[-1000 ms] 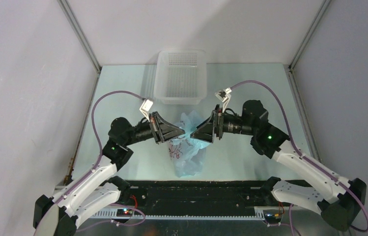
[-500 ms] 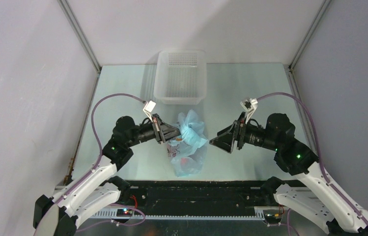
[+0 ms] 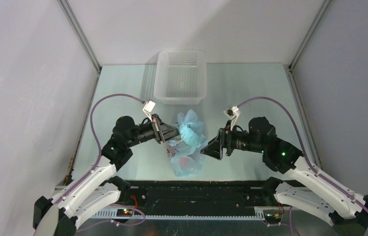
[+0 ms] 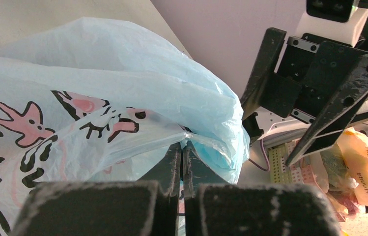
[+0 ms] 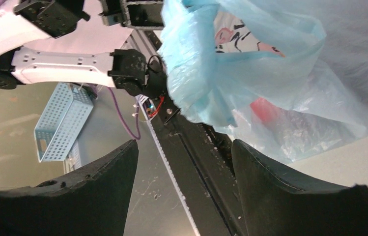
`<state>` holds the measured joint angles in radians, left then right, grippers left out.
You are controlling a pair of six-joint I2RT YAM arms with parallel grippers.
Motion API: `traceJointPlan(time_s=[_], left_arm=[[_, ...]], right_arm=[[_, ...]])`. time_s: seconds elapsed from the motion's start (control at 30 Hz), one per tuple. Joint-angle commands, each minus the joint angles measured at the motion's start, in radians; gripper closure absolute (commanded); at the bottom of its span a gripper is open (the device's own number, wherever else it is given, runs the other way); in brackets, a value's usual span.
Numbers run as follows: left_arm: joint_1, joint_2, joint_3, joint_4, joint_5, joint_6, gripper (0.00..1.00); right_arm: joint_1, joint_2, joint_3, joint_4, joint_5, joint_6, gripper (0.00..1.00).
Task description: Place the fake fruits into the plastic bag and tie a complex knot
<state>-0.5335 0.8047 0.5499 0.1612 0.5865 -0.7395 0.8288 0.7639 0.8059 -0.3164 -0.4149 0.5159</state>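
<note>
The plastic bag (image 3: 187,147) seems mid-tying: the left pincer (image 4: 182,156) is clamped on its gathered plastic, the right pincer (image 5: 184,147) stands apart nearby. Next it likely must seize a loose tail.

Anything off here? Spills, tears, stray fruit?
Nothing stands out. The plastic bag sits on the table, a red fruit showing through it, the left gripper shut on its bunched top, the right gripper open beside it. No loose fruit; white basket upright.

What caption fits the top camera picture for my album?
Left gripper pinches the plastic bag while the open right gripper hovers beside it.
</note>
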Motion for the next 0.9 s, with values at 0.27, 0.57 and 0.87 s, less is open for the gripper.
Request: traceJointPlan(time_s=[0.27, 0.57, 0.87], left_arm=[[0.006, -0.010, 0.054, 0.008, 0.004, 0.029, 1.00], [0.006, -0.007, 0.056, 0.009, 0.000, 0.026, 1.00], [0.023, -0.061, 0.092, -0.090, -0.143, 0.085, 1.00]], right_arm=[[-0.097, 0.108, -0.007, 0.194, -0.115, -0.063, 0.47], [-0.097, 0.141, -0.007, 0.198, -0.158, -0.074, 0.66], [-0.099, 0.152, -0.007, 0.155, -0.049, -0.103, 1.00]])
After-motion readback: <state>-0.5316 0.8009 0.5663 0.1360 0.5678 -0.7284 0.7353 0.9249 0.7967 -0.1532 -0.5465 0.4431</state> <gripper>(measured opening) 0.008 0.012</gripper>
